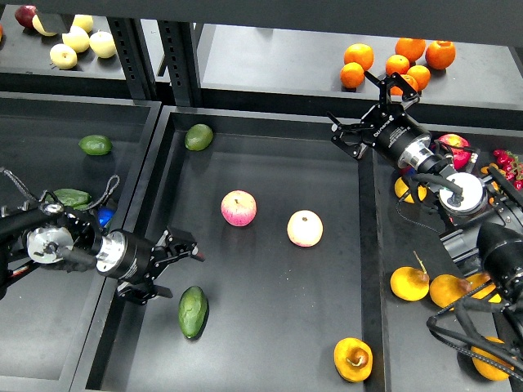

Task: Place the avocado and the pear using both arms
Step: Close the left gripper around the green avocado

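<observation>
The dark green elongated avocado [193, 312] lies at the front left of the middle tray [270, 167]. The orange-yellow pear [353, 358], with a brown dimple and stem, lies at the tray's front right. My left gripper [176, 272] is open and empty. It hangs low over the tray's left edge, just up and left of the avocado and not touching it. My right gripper [356, 104] is open and empty, above the tray's back right corner and far from the pear.
Two pink-and-yellow apples [238, 207] [304, 228] lie mid-tray. A rounder, lighter avocado [198, 136] sits at the back left. Oranges [396, 61] are on the back shelf. More pears [409, 282] fill the right tray and avocados [96, 144] the left tray.
</observation>
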### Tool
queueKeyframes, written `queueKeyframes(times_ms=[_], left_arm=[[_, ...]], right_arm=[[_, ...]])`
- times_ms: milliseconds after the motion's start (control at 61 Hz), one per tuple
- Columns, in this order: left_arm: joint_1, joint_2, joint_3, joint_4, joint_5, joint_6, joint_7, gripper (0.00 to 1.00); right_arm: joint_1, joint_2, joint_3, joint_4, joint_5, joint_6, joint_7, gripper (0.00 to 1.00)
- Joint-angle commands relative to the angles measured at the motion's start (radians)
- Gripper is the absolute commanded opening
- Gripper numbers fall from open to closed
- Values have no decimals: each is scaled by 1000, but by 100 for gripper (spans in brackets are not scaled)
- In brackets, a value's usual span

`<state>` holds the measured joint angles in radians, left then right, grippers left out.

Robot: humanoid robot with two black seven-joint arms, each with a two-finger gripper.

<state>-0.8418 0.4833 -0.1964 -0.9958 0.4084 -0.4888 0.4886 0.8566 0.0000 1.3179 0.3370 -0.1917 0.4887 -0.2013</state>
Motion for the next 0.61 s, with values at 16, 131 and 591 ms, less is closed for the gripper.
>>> queueKeyframes(times_ms=[16, 131, 591], left_arm=[[18, -26, 0, 31, 61, 0, 0, 99], [23, -37, 0, 51, 81, 0, 0, 99], [27, -138, 32, 132, 127, 0, 0, 99]], right_arm=[[-1, 0, 0, 0, 0, 0, 0, 100], [-2, 0, 0, 0, 0, 0, 0, 100], [-7, 0, 0, 4, 0, 0, 0, 100]])
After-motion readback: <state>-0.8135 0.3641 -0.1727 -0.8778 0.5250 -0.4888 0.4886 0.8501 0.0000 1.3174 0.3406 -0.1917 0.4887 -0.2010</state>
